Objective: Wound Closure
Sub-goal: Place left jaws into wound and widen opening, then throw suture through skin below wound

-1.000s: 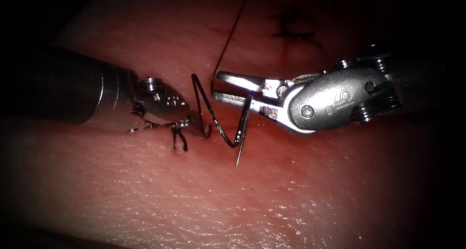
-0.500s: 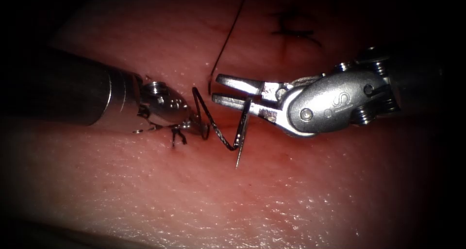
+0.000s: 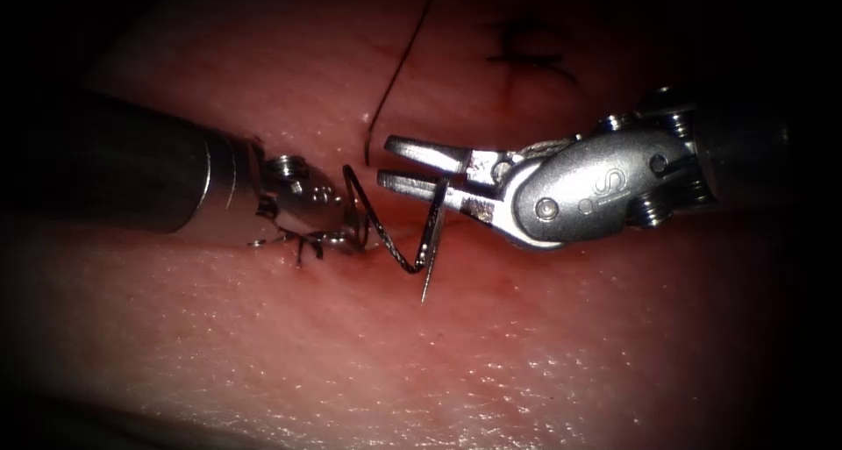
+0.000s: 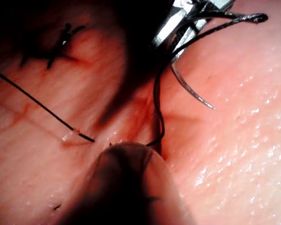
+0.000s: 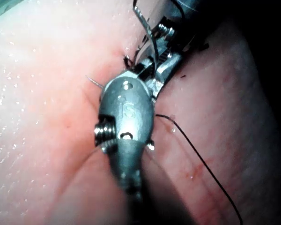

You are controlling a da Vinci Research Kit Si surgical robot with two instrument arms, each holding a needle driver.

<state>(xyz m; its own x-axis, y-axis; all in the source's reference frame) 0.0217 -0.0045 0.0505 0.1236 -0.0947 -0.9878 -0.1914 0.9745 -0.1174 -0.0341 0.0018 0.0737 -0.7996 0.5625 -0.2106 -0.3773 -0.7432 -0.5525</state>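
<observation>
While the right tool comes in from the tissue's right edge, its narrowly parted jaws carry the needle about midway along their length. Needle: long axis nearly upright, point down, hanging free just over the tissue and not in it. Thread: runs toward the far edge. Left tool: nearer the old stitch; jaw state undeterminable. Marking on right tool's wrist: "S".

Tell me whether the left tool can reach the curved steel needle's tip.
Probably yes: the right claw holds the curved steel needle partway along, its tip hangs free over the pink tissue, and the left tool sits beside.
</observation>
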